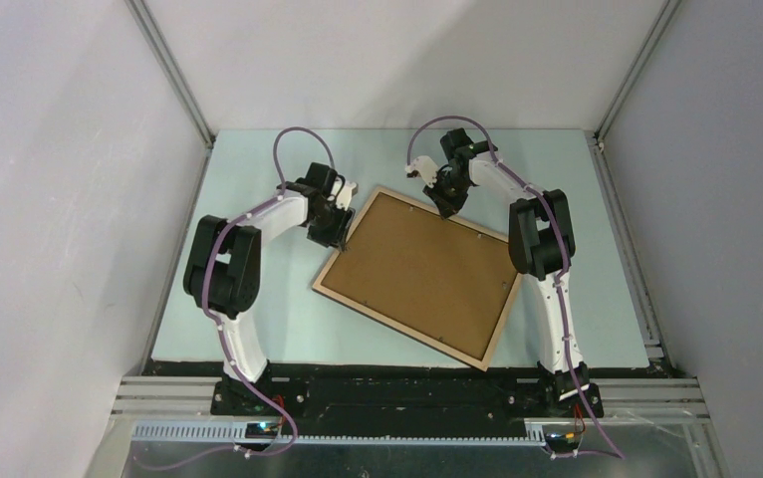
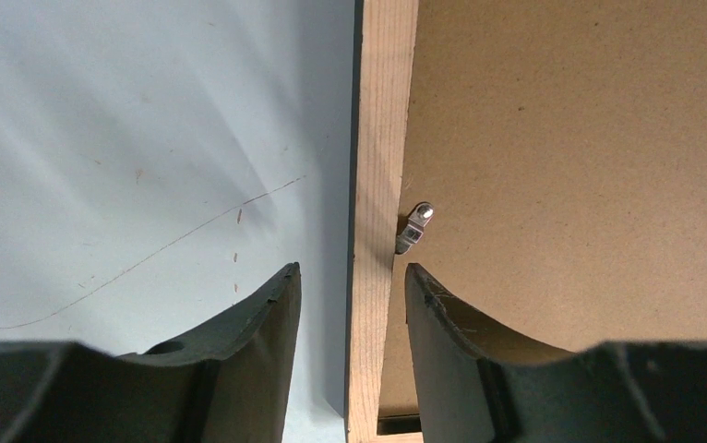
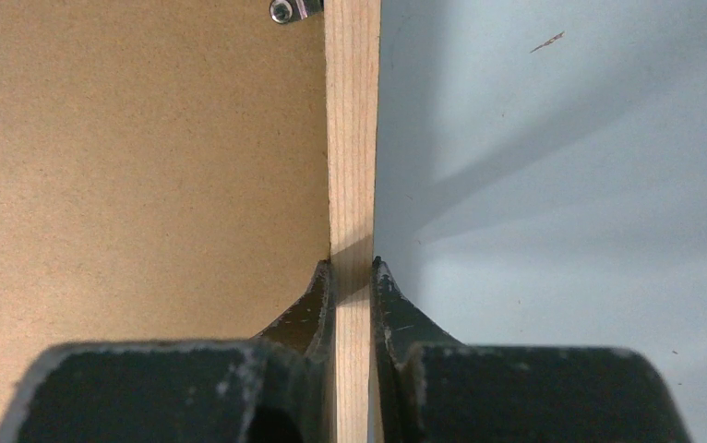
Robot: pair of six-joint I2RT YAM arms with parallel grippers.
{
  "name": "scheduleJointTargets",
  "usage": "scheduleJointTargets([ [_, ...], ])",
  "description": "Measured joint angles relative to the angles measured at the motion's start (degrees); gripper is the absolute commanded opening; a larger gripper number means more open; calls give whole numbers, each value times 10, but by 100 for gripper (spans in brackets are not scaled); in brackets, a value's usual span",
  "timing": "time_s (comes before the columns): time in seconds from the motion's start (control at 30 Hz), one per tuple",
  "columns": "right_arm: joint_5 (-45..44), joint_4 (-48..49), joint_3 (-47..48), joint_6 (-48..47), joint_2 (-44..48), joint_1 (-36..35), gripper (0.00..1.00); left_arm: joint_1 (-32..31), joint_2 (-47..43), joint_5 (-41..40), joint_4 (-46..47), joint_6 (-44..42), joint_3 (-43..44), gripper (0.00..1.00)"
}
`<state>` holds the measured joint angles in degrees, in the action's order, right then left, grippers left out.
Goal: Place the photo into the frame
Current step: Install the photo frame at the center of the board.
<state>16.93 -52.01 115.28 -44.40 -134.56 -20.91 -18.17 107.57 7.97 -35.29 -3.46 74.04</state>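
thin light-wood frame [image 2: 382, 138], back side up, askew

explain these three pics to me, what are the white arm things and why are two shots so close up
The white things are two robot arms, each ending in a two-finger gripper. The wide picture comes from a fixed camera above and behind them. The close-ups come from cameras on the wrists, so the dark shapes at the bottom are each arm's own fingers. On the pale blue table lies a picture frame, wooden back up, holding a brown hardboard backing panel, with a small metal tab at its edge. The right gripper is pinched on the frame's wooden rail. The left gripper is open, its fingers straddling another rail without gripping it. No photo shows in any view.
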Motion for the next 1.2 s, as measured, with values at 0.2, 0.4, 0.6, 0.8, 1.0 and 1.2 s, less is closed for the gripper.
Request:
scheduleJointTargets([
  [0.2, 0, 0, 0, 0, 0, 0, 0, 0, 2, 3, 0, 0, 7, 50],
  [0.4, -1, 0, 0, 0, 0, 0, 0, 0, 9, 3, 0, 0, 9, 49],
  [0.6, -1, 0, 0, 0, 0, 0, 0, -1, 21, 3, 0, 0, 11, 49],
  [0.8, -1, 0, 0, 0, 0, 0, 0, -4, 23, 4, 0, 1, 12, 45],
  [1.0, -2, 0, 0, 0, 0, 0, 0, -6, 29, 4, -10, 2, 21, 39],
  [1.2, -2, 0, 0, 0, 0, -1, 0, -6, 34, 13, -18, 3, 29, 31],
])
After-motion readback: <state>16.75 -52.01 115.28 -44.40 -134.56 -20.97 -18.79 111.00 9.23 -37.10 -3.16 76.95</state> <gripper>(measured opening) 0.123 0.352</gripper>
